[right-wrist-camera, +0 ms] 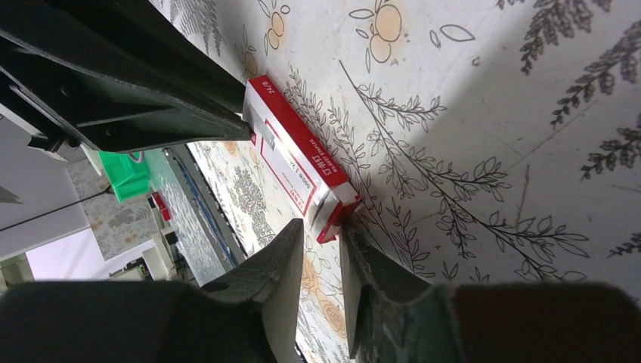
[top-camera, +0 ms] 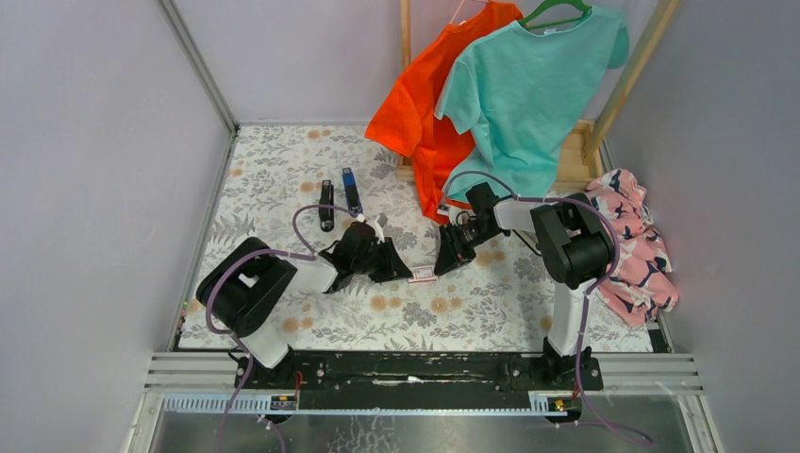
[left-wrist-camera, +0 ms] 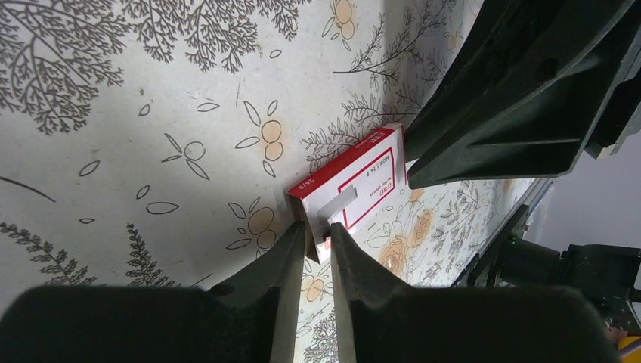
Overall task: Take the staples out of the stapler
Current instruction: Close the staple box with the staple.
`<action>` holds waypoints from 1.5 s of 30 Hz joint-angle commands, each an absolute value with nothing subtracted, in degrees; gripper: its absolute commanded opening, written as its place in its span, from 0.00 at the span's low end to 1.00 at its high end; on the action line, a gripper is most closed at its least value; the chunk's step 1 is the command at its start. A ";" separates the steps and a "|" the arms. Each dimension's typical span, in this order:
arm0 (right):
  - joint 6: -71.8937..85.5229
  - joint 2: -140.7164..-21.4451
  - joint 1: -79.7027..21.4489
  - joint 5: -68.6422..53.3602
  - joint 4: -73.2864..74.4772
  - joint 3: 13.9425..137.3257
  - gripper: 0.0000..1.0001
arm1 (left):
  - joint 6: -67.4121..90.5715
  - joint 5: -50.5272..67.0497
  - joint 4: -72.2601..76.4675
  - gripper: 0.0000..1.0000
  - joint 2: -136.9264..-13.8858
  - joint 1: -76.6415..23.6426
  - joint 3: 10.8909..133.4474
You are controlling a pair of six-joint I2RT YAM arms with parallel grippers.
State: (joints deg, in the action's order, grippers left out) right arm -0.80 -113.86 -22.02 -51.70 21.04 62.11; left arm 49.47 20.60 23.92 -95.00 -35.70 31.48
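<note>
The black stapler (top-camera: 326,205) lies on the floral cloth at the back left, away from both grippers. A small red-and-white box (top-camera: 422,275) lies between the two grippers. A short silvery strip of staples (left-wrist-camera: 338,203) rests on the box's (left-wrist-camera: 355,178) top face. My left gripper (left-wrist-camera: 317,231) is slightly open at the flap at the box's near end, and it shows in the top view too (top-camera: 408,273). My right gripper (right-wrist-camera: 321,231) stands at the opposite end of the box (right-wrist-camera: 298,162), jaws slightly apart, one fingertip against the red end flap.
A slim blue-and-black bar (top-camera: 352,190) lies beside the stapler. Orange and teal shirts (top-camera: 509,94) hang on a wooden rack at the back right. A pink patterned cloth (top-camera: 634,247) is heaped at the right edge. Grey walls close in both sides.
</note>
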 commanded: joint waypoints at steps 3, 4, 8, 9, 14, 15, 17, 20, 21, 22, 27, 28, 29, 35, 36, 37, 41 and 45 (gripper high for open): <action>-2.51 -111.79 -20.47 -49.80 21.97 63.08 0.34 | 48.18 19.15 20.87 0.30 -94.54 -36.21 30.22; -2.59 -111.52 -20.15 -49.86 22.04 62.96 0.34 | 48.09 19.04 20.60 0.31 -93.97 -36.17 30.16; -2.92 -110.84 -19.60 -49.15 21.95 62.24 0.31 | 47.64 17.90 18.80 0.36 -91.02 -36.02 29.89; -2.92 -110.88 -19.57 -49.00 21.97 62.17 0.29 | 47.37 17.50 18.06 0.37 -90.12 -36.03 29.86; -3.33 -111.61 -19.55 -48.25 22.56 62.13 0.22 | 45.80 13.95 13.48 0.37 -85.80 -35.95 29.10; -3.47 -111.60 -19.55 -48.12 22.61 62.05 0.21 | 45.30 13.15 12.61 0.36 -85.30 -35.85 28.92; -3.39 -111.63 -19.55 -47.74 22.47 61.96 0.19 | 44.50 12.58 10.92 0.31 -85.27 -35.79 28.57; -3.11 -112.15 -19.55 -47.55 22.33 61.96 0.15 | 44.04 13.75 10.37 0.21 -86.79 -35.73 28.60; -3.01 -112.29 -19.58 -47.55 22.32 61.97 0.14 | 44.11 14.32 10.77 0.18 -87.42 -35.77 28.66; -2.96 -112.52 -19.60 -47.47 22.32 61.99 0.14 | 44.12 15.08 11.15 0.15 -88.12 -35.72 28.81; -2.68 -113.09 -20.04 -47.47 22.26 62.30 0.13 | 44.00 16.72 11.86 0.12 -90.45 -36.23 30.03; -2.59 -113.16 -20.30 -47.46 22.24 62.38 0.13 | 43.96 17.00 11.87 0.11 -90.89 -36.50 30.58; -2.48 -113.27 -20.63 -47.38 22.16 62.56 0.12 | 43.90 17.19 11.76 0.10 -91.39 -36.65 30.83; -2.22 -113.31 -22.58 -47.42 21.99 63.19 0.12 | 43.11 16.53 10.03 0.07 -94.09 -37.88 32.85; -2.17 -113.29 -22.85 -47.38 21.93 63.19 0.12 | 42.88 16.26 9.69 0.06 -94.39 -38.17 33.20; -2.12 -113.20 -23.19 -47.30 21.82 63.27 0.12 | 42.67 15.96 9.30 0.06 -94.84 -38.49 33.60; -2.26 -112.50 -24.92 -46.28 21.81 63.75 0.12 | 42.07 15.61 8.29 0.06 -96.79 -39.47 35.28; -2.45 -112.14 -25.40 -45.54 21.88 63.94 0.12 | 41.50 14.99 7.57 0.05 -97.80 -39.90 36.27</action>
